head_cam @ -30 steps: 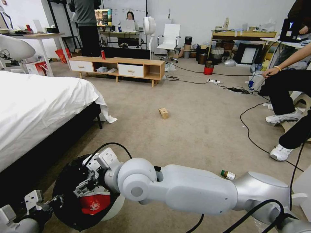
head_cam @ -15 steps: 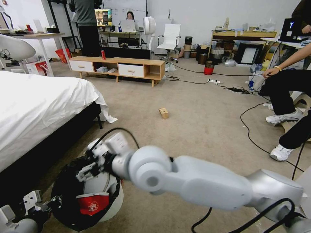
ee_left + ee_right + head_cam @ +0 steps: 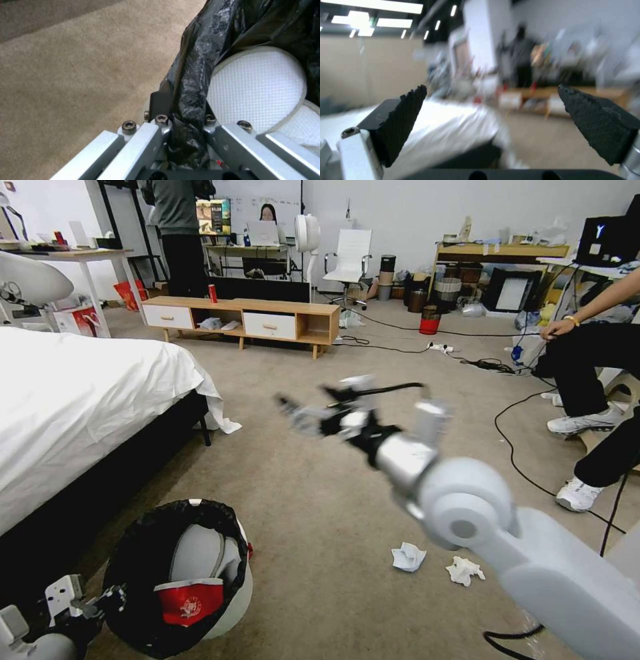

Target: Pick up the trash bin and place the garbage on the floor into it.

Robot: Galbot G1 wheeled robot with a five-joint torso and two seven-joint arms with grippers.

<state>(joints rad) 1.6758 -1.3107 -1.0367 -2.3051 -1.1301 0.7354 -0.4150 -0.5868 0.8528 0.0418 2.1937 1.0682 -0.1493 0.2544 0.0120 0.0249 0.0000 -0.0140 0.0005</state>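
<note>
the trash bin [image 3: 200,587] sits low beside the bed [image 3: 80,400], its black bag [image 3: 196,75] rim pinched in the left gripper [image 3: 186,130] jaws. inside lie a white lid piece [image 3: 200,553] and a crumpled red cup [image 3: 185,601]. the right gripper [image 3: 490,100] hangs raised over the floor [image 3: 320,500], jaws wide and empty. two tissue wads [image 3: 408,557] lie on the carpet.

A white-sheeted bed [image 3: 80,400] fills the left of the frame, a low wooden TV stand [image 3: 243,320] with an upright red can [image 3: 213,293] stands at upper centre, a white office chair [image 3: 351,257] behind it, and a red bucket-like bin [image 3: 430,321] sits right of it.
</note>
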